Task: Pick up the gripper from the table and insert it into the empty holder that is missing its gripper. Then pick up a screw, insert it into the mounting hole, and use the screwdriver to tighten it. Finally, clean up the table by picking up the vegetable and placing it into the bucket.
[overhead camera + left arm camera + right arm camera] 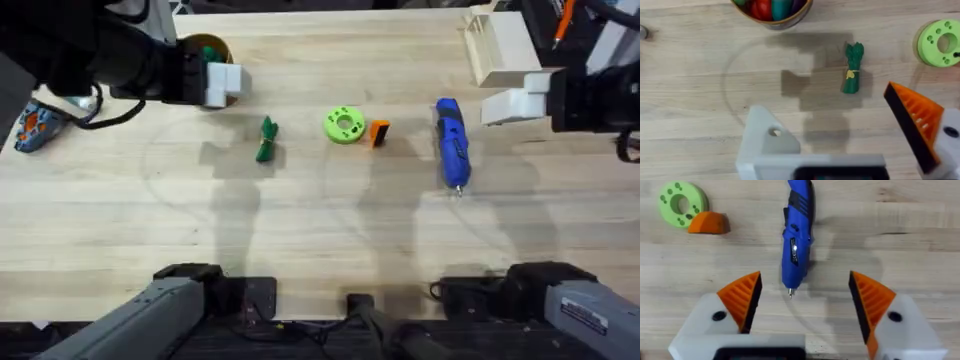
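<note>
The task seems to be at its very first step: the gripper (379, 132), a small orange finger, lies on the table (330, 220) just beside the green disc (344, 125), and no arm has hold of it. The left gripper (840, 145) hangs above the wood near the bucket (207, 48); it carries one orange finger only, and on its other side stands the holder (765, 142), a bare white block with a small hole. It grasps nothing, and with one finger missing I cannot tell how far it is open. The right gripper (805, 302) is wide open and empty, its two orange fingers apart above the tip of the screwdriver (450, 140), which lies on the table. The vegetable (266, 140) lies between the bucket and the disc. I judge that the next move is for the right arm to go to the loose finger, close on it, and carry it to the holder. This calls for a careful grasp, because the piece is small and touches or nearly touches the disc.
</note>
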Available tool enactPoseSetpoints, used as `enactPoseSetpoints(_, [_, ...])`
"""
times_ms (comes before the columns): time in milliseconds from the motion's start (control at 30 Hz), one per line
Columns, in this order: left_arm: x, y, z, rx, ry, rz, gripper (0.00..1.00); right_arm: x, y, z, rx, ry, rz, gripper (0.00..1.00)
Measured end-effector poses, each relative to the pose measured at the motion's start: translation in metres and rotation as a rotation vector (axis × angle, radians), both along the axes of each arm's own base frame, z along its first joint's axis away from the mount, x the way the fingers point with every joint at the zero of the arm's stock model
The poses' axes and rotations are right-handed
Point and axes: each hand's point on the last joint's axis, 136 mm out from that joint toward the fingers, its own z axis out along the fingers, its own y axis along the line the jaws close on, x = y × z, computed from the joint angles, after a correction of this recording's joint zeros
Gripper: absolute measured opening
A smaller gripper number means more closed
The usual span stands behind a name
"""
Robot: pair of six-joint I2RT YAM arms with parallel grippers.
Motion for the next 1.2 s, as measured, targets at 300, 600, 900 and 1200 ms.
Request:
enactPoseSetpoints(300, [0.000, 0.000, -0.001, -0.002, 0.003, -0.002, 0.985, 0.000, 0.000, 0.001, 0.000, -0.002, 0.000, 0.991])
enactPoseSetpoints(600, [0.004, -0.029, -0.046, 0.005, 0.276, -0.092, 0.985, 0.000, 0.000, 0.001, 0.000, -0.003, 0.000, 0.994])
enactPoseSetpoints(900, [0.019, -0.046, -0.114, -0.005, 0.476, -0.131, 0.985, 0.000, 0.000, 0.001, 0.000, -0.003, 0.000, 0.991])
enactPoseSetpoints(1200, [0.022, -0.051, -0.150, -0.024, 0.564, -0.135, 0.985, 0.000, 0.000, 0.001, 0.000, -0.003, 0.000, 0.992])
